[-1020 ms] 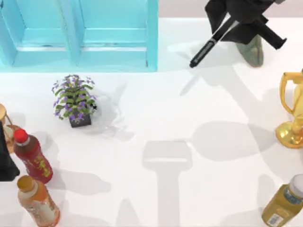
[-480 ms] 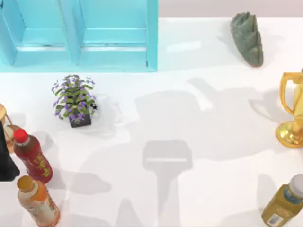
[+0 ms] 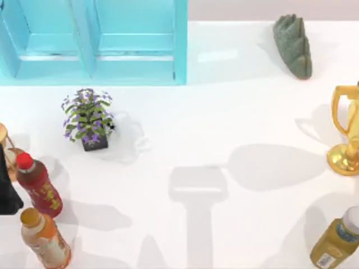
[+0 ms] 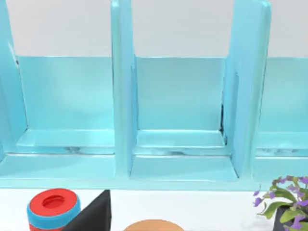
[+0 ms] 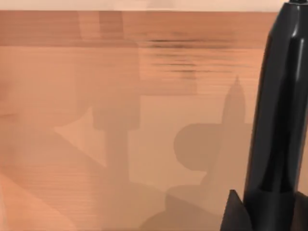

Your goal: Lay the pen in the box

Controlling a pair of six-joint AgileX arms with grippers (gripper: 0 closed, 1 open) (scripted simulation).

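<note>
The box (image 3: 92, 39) is seen at the table's (image 3: 224, 123) far left, its compartments divided by upright walls; it is also faced in the left wrist view (image 4: 178, 115). Near it, a flowering plant (image 3: 88, 119) is stood, and a green stone (image 3: 293, 45) is laid at the far right. The pen (image 5: 276, 125) is seen close up in the right wrist view, over a brown surface; it is gripped by the right gripper.

Box (image 3: 95, 39): far left of table (image 3: 224, 123). Plant (image 3: 88, 117): just before box. Two bottles (image 3: 38, 185): near left edge, one before the other. Stone figure (image 3: 293, 45): far right. Trophy (image 3: 346, 131): right edge. Third bottle (image 3: 338, 238): near right corner.
</note>
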